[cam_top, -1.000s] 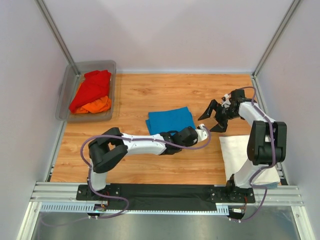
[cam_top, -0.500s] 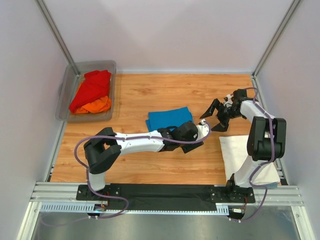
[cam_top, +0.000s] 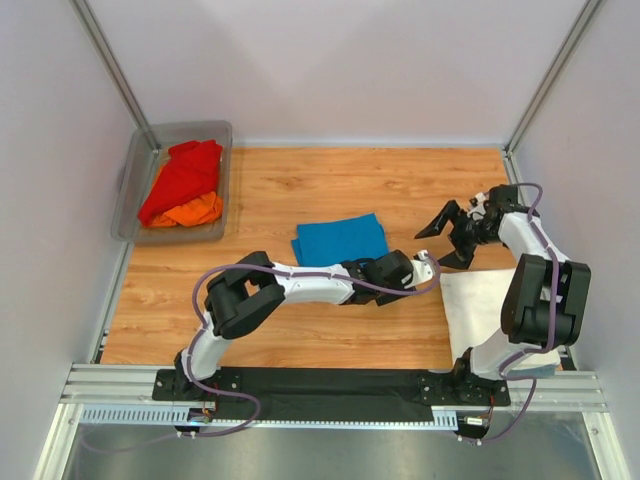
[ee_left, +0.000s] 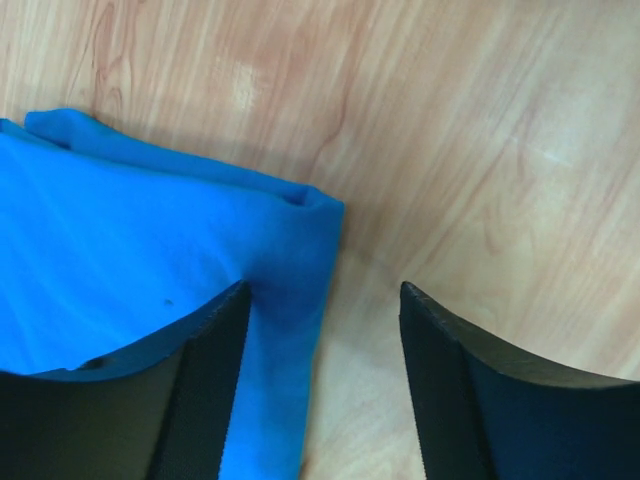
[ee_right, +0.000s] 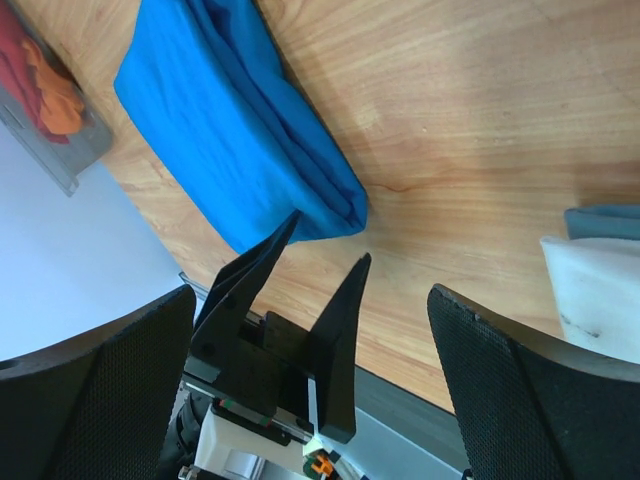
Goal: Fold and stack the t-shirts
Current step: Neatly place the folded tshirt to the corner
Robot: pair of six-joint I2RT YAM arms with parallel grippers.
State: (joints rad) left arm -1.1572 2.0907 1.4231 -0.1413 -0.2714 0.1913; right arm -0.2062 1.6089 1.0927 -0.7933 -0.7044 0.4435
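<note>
The wooden table (cam_top: 300,190) is seen whole only from above. At its far left stands the grey tub (cam_top: 125,215), with the red t-shirt (cam_top: 185,175) and the orange t-shirt (cam_top: 192,212) piled inside. The white t-shirt (cam_top: 475,300) is spread at the near right, partly hidden by the right arm. The folded blue t-shirt (cam_top: 340,240) is laid mid-table. Its near right corner is caught close up by the left wrist camera. There the left gripper (ee_left: 320,300) is closing, nothing clamped, one finger over the cloth. The right gripper (cam_top: 447,242) is spread wide and empty, to the right of the blue fold.
</note>
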